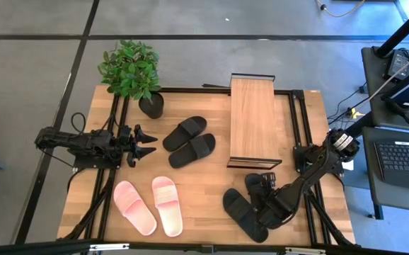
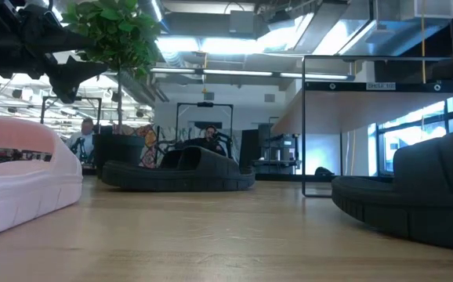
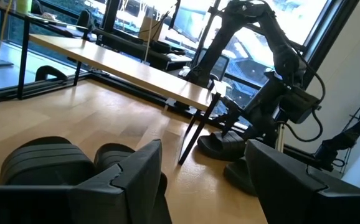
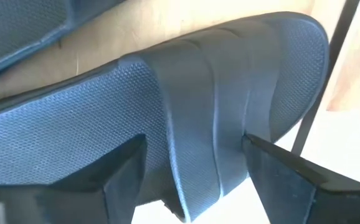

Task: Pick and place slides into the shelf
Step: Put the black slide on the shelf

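My right gripper [image 1: 265,188] points down over the near-right black pair of slides. It is open, and in the right wrist view its fingers [image 4: 123,169] stand on either side of one slide's wide strap [image 4: 198,118]. That slide's toe lies beside the shelf's thin black leg [image 4: 317,99]. The pair's other slide [image 1: 243,212] lies flat toward the near edge. The shelf [image 1: 252,119] stands at the far right, its wooden top bare. Another black pair [image 1: 188,142] and a pink pair [image 1: 151,205] lie on the table. My left gripper [image 1: 148,144] waits open at the left.
A potted plant [image 1: 132,71] stands at the far left corner. Black frame rails [image 1: 298,127] run along the table's left and right sides. Bare wood lies between the pink pair and the near-right black pair. People and desks show in the room beyond.
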Action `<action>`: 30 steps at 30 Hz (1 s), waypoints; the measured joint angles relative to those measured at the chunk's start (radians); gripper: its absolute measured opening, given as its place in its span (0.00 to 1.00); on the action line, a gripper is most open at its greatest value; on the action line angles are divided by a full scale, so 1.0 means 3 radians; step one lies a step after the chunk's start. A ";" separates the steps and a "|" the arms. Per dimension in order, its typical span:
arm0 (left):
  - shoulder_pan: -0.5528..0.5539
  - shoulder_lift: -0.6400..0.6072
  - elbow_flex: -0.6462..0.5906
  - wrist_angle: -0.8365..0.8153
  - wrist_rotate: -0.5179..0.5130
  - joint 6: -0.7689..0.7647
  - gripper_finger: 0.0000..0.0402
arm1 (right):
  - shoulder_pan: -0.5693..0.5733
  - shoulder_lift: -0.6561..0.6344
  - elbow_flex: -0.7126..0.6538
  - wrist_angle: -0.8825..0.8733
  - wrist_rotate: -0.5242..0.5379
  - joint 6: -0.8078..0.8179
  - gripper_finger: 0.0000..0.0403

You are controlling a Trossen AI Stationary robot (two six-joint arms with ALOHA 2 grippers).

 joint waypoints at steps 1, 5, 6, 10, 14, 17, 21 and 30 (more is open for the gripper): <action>0.0001 0.0000 0.0000 0.0000 0.0000 0.0000 0.56 | -0.0001 0.0000 0.0000 0.0000 0.0004 -0.0002 0.61; 0.0001 0.0000 -0.0001 0.0000 0.0000 0.0000 0.56 | -0.0003 0.0000 -0.0001 0.0005 0.0006 -0.0005 0.51; -0.0001 0.0000 0.0000 0.0000 -0.0001 0.0000 0.56 | -0.0003 0.0000 -0.0001 0.0005 0.0009 -0.0006 0.49; 0.0000 0.0000 0.0000 0.0000 -0.0001 0.0000 0.56 | -0.0003 0.0001 -0.0002 0.0005 0.0016 -0.0004 0.39; 0.0000 0.0000 -0.0001 0.0000 -0.0001 0.0000 0.56 | -0.0004 0.0001 -0.0004 0.0005 0.0016 0.0064 0.30; 0.0000 0.0000 -0.0001 0.0000 -0.0001 0.0000 0.56 | -0.0004 0.0003 -0.0004 0.0006 0.0011 0.0160 0.24; 0.0001 0.0000 -0.0001 0.0000 -0.0001 0.0000 0.56 | -0.0003 0.0004 -0.0004 0.0006 0.0001 0.0275 0.16; 0.0000 0.0000 -0.0001 0.0000 -0.0001 0.0000 0.56 | 0.0000 0.0008 0.0295 -0.0294 -0.0185 0.0469 0.04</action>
